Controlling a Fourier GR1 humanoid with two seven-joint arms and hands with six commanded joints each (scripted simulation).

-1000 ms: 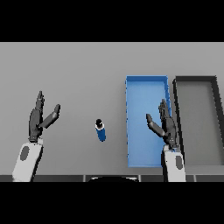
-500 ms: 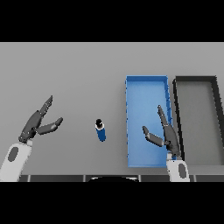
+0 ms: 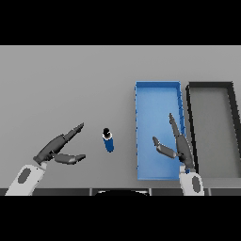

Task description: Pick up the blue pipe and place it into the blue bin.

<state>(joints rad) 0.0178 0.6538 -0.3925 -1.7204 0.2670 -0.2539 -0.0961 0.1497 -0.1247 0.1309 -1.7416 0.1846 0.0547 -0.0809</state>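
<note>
We see a short blue pipe (image 3: 108, 140) with a black cap, standing on the table (image 3: 66, 84) left of the blue bin (image 3: 157, 96) | left hand (image 3: 60, 148) near it, fingers spread | right hand (image 3: 176, 143) over the bin, fingers straight

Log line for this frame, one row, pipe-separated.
phase: pre-grasp | left robot hand: open, beside blue pipe, apart | right robot hand: open, over blue bin | pipe: on table

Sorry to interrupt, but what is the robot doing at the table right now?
It is set to put the blue pipe into the blue bin. The pipe stands on the table, untouched. The left hand is open beside it, fingers pointing toward it. The right hand hovers open over the blue bin, next to a dark bin.
</note>
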